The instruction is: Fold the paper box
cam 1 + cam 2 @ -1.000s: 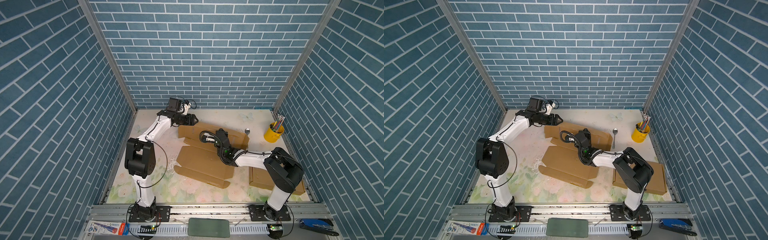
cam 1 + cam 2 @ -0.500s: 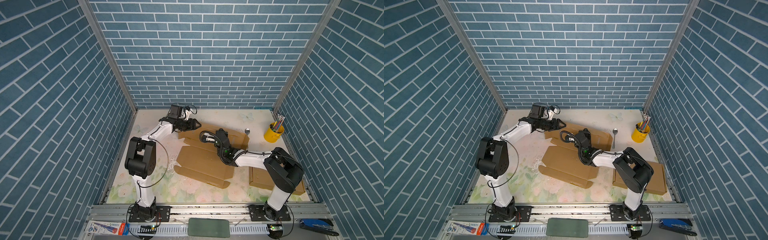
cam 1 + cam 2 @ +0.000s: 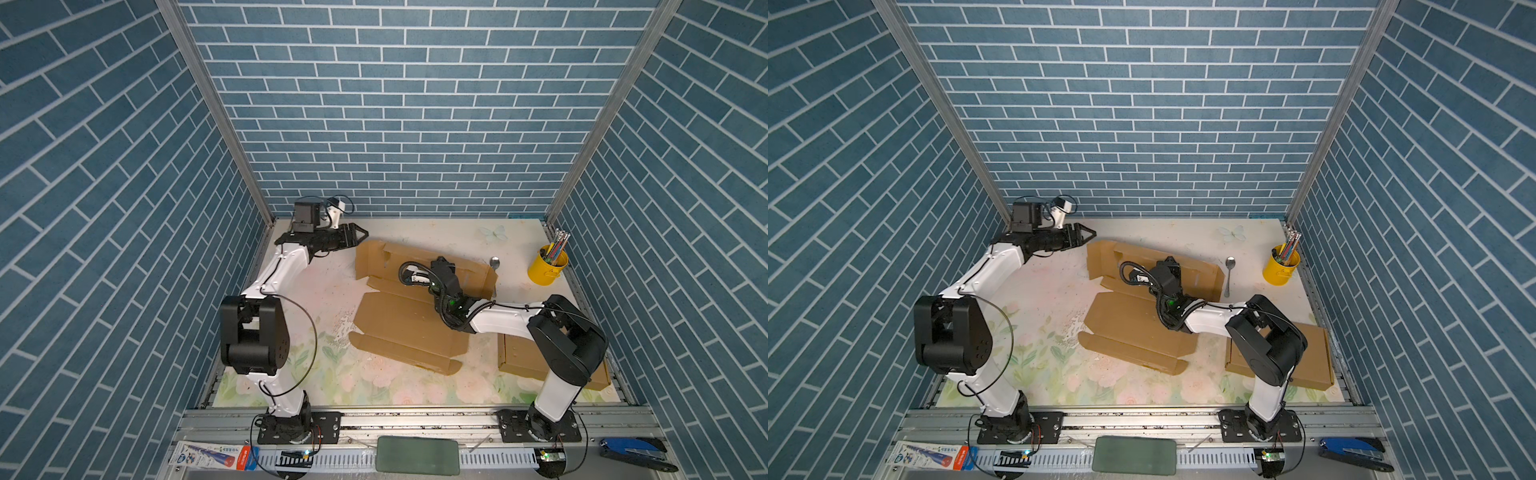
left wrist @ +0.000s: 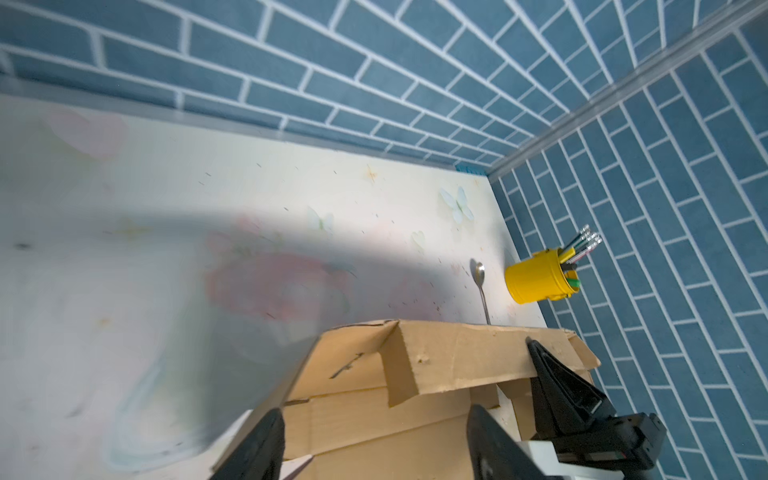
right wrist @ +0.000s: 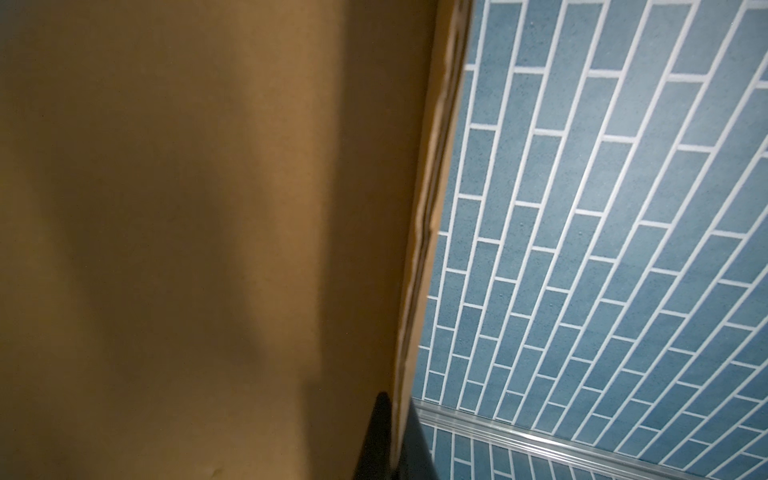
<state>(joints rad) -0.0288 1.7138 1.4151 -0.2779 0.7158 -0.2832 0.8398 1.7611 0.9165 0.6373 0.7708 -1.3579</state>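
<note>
**Item:** the paper box (image 3: pixel 399 320) lies mid-desk (image 3: pixel 328 291) and is only partly formed. Its broad base panel is flat, its far long wall is raised, and its near flap sits low against the desk.

**Right gripper** (image 5: pixel 392 415): the jaws are pressed together, pinching the top edge of the raised far wall, as the right wrist view shows.

**Left gripper** (image 3: pixel 360 238): the jaws are spread and empty. It hovers just beside the left end of that wall, where a short end flap (image 4: pixel 401 361) is bent inward.

**Assessment:** the step in hand appears to be forming the left end corner while the right arm keeps the wall upright. Most of the folding is not yet done.

**Next move:** the left jaws should line up squarely with the thin end flap, then close on it or press it, without pushing the wall out of the right grip.

**Surroundings:** a spoon (image 3: pixel 494 262) lies near the wall's right end, and a yellow cup (image 3: pixel 546 272) stands well apart. Neither obstructs the work.
</note>
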